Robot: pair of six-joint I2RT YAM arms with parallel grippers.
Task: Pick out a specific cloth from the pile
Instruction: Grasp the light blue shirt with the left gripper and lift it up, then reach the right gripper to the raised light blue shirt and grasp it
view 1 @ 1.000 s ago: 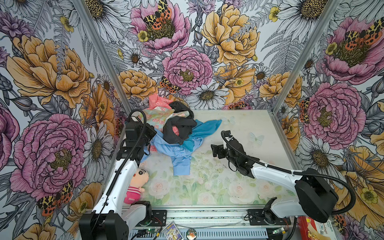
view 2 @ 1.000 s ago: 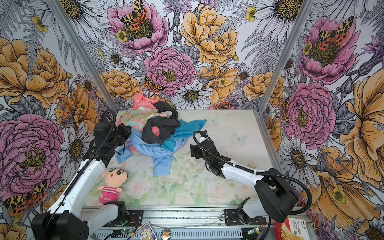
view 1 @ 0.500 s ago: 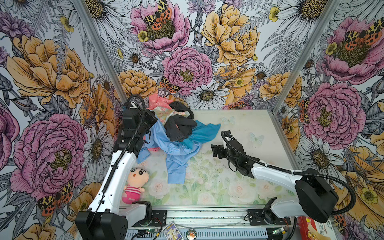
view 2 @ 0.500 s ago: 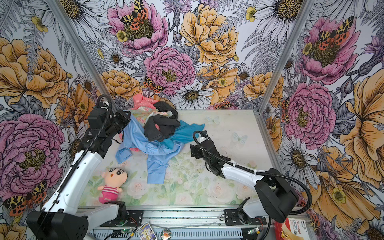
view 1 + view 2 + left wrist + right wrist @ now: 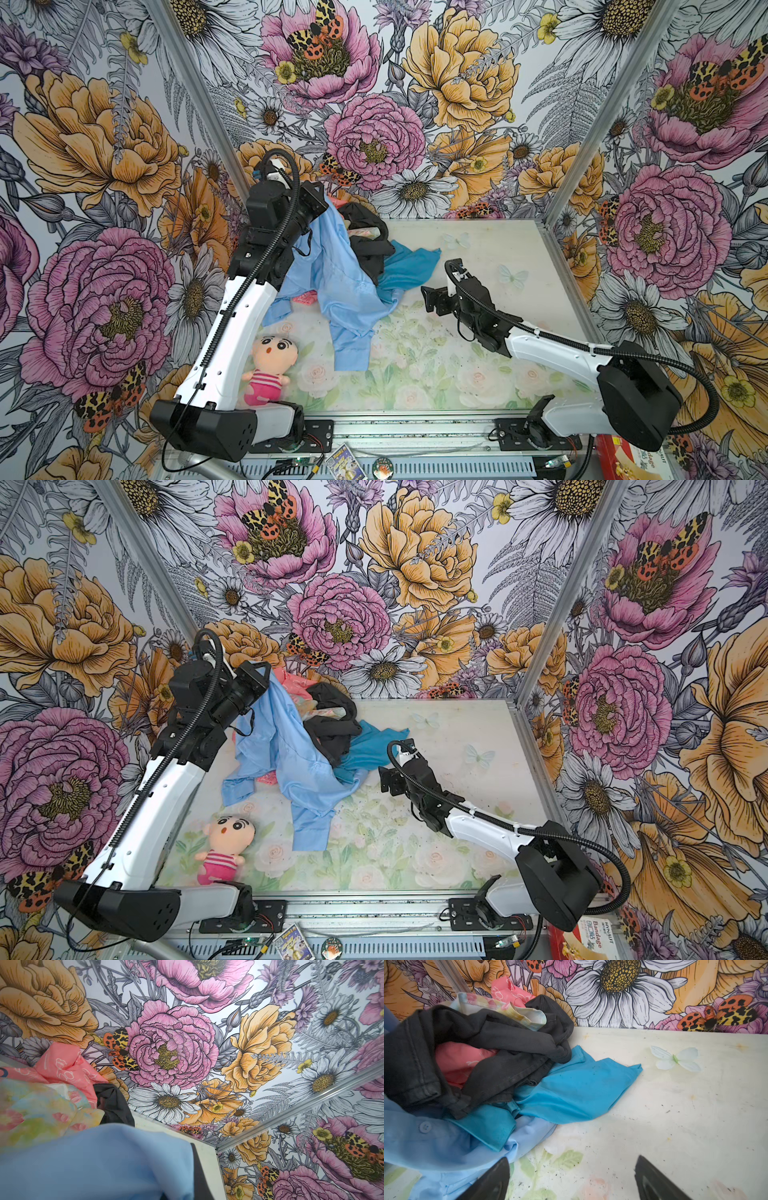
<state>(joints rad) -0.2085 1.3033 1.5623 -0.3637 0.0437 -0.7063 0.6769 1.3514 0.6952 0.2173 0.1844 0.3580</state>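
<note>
The left gripper [image 5: 320, 198] is pinched shut on the blue shirt's [image 5: 345, 286] upper end, high by the back corner; the shirt hangs long towards the front, trailing off the pile [image 5: 368, 243], with the right gripper [image 5: 429, 296] wide open near its edge

Your left gripper [image 5: 319, 198]: clamped the shirt [image 5: 345, 286] by its top, held up beside the pile [image 5: 368, 249].
Your right gripper [image 5: 429, 297]: jaws apart, near the pile.
Doll [image 5: 270, 361]: lay near the shirt's hem.
</note>
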